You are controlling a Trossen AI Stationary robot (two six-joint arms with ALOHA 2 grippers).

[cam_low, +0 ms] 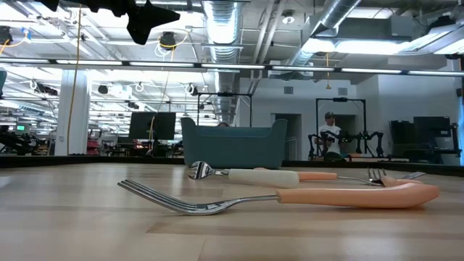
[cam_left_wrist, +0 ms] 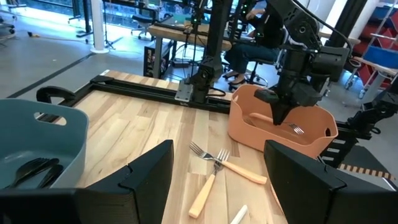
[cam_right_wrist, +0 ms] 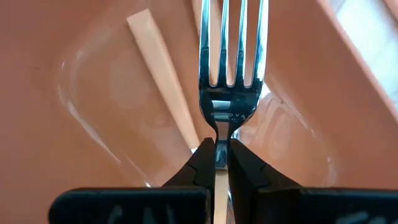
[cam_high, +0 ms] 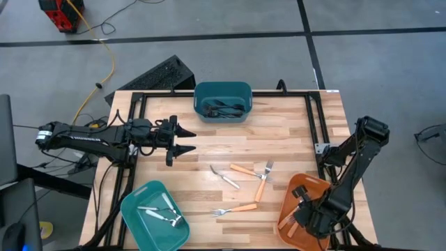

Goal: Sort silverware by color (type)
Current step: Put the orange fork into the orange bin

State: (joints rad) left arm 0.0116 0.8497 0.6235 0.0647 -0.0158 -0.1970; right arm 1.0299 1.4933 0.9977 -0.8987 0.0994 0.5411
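My right gripper (cam_high: 306,209) reaches down into the orange bin (cam_high: 293,192) at the table's near right and is shut on an orange-handled fork (cam_right_wrist: 227,62). Another orange handle (cam_right_wrist: 158,74) lies on the bin's floor. My left gripper (cam_high: 191,141) hovers open above the table's left half, holding nothing. On the bare wood lie three orange-handled forks (cam_high: 244,171) (cam_high: 263,181) (cam_high: 235,208) and a white-handled fork (cam_high: 224,176). Dark utensils (cam_high: 224,107) sit in the teal bin (cam_high: 223,89), and silver ones (cam_high: 162,215) in the light teal bin (cam_high: 136,226). My right gripper pinches the fork at its narrow neck (cam_right_wrist: 222,134), just behind the silver head, between the two fingertips (cam_right_wrist: 205,158). The fingers lie along the fork and come from above, pointing down into the orange bin. The tines stick out beyond the fingertips; whether they touch the bin's floor, I cannot tell.
The three bins stand at the far middle, near left and near right. A black frame (cam_high: 209,94) runs along the table's far and side edges. Open wood lies between my left gripper and the loose forks. People and desks show in the room beyond.
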